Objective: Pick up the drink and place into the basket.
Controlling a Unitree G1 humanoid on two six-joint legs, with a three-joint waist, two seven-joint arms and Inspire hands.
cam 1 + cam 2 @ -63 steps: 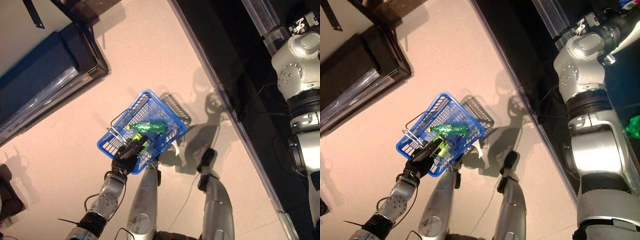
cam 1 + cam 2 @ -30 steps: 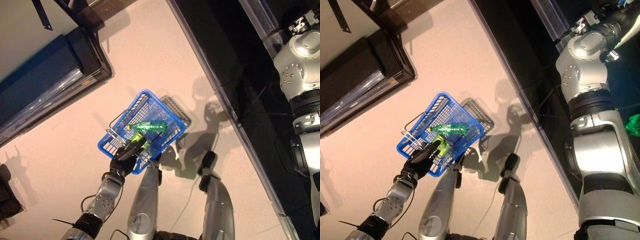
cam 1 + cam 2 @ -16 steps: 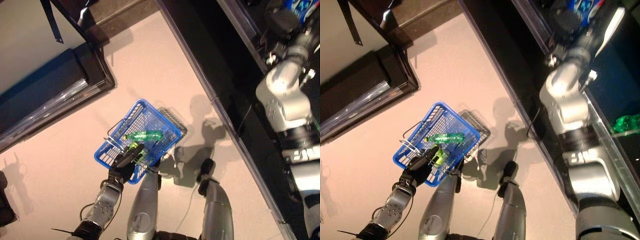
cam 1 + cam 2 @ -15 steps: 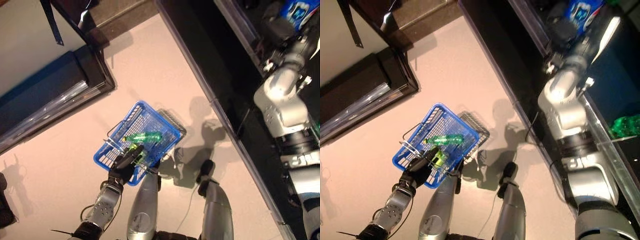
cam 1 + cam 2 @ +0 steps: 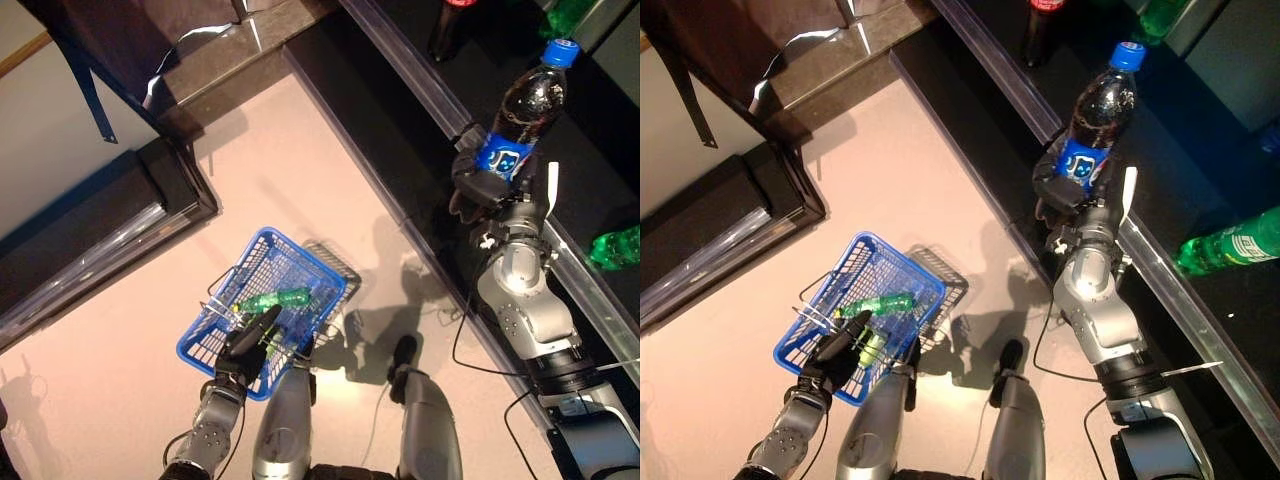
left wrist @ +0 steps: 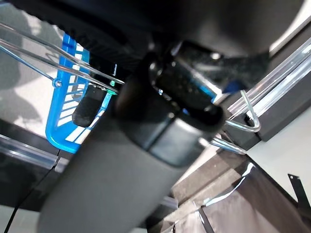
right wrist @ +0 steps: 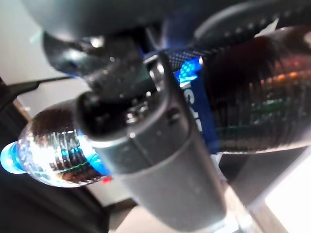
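Cola bottle [image 5: 1099, 110], dark with a blue cap and blue label, stands upright in the right robot hand [image 5: 1062, 190], whose dark fingers are curled round the bottle's lower half at the label. The right wrist view shows the same grasp from close by: fingers and thumb wrapped about the dark ribbed body. The bottle is held over the black shelf [image 5: 1180, 190], just beyond the shelf's clear front rail [image 5: 1160, 275], and well apart from the basket.

Down by the robot's left side, the blue basket [image 5: 300, 262] hangs above the pale floor [image 5: 300, 150], its wire handles [image 5: 222, 305] gathered in the left robot hand [image 5: 250, 338], whose fingers are closed round them. The left wrist view shows the thin wires passing under the curled fingers, with the blue mesh beyond. Inside the basket lies a green bottle [image 5: 272, 299] on its side, and something green and yellow sits beside it, partly hidden by the hand.

On the shelf, another green bottle [image 5: 1235, 245] stands upright to the right of the raised arm, and a dark bottle with a red label [image 5: 1040, 25] stands farther back. A dark cabinet base [image 5: 110, 245] edges the floor to the left of the basket.
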